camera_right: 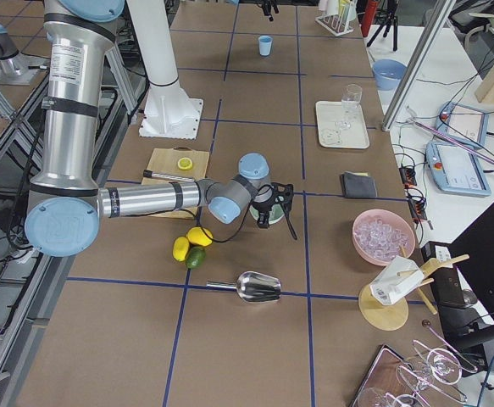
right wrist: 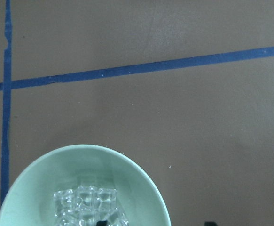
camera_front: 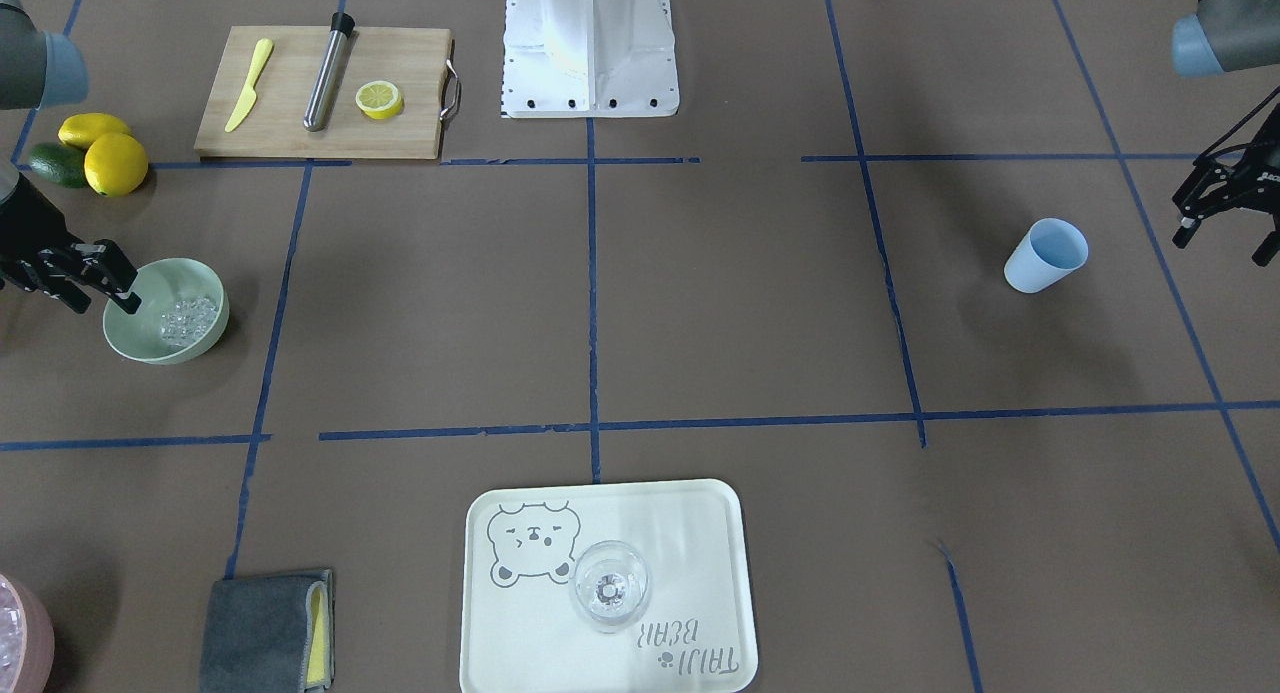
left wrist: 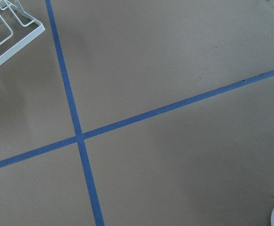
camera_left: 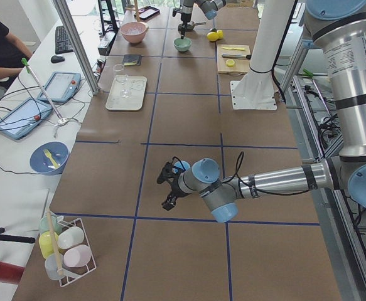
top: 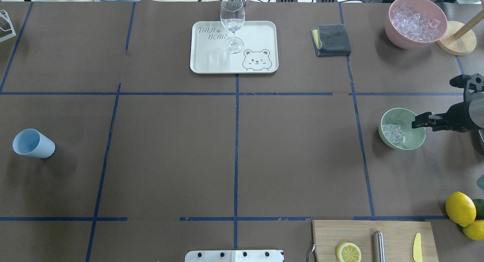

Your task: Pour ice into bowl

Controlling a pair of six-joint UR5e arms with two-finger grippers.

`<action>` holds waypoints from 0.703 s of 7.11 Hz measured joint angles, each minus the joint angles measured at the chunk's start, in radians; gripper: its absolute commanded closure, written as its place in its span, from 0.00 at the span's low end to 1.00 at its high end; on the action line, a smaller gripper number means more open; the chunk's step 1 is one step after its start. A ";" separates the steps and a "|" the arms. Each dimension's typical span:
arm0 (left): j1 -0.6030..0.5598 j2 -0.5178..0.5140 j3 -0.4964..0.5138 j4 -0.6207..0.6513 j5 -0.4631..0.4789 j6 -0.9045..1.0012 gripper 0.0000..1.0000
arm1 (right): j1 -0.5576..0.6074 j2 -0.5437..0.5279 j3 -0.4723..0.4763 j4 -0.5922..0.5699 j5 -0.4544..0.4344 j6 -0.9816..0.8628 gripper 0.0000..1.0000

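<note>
The pale mint-green bowl stands at the table's right end and holds a small heap of clear ice cubes. It also shows in the overhead view with the ice. My right gripper is open at the bowl's rim. In the right wrist view one fingertip is inside the bowl, by the ice, and the other is outside it. My left gripper is open and empty, above the table beside the light blue cup.
A pink tub of ice stands at the far right corner, with a metal scoop lying apart from it. A tray carries a wine glass, beside a grey cloth. Near the robot are a cutting board and lemons.
</note>
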 measured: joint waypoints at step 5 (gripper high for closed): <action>-0.208 -0.231 0.003 0.568 -0.145 0.292 0.00 | 0.345 0.073 -0.009 -0.376 0.133 -0.660 0.00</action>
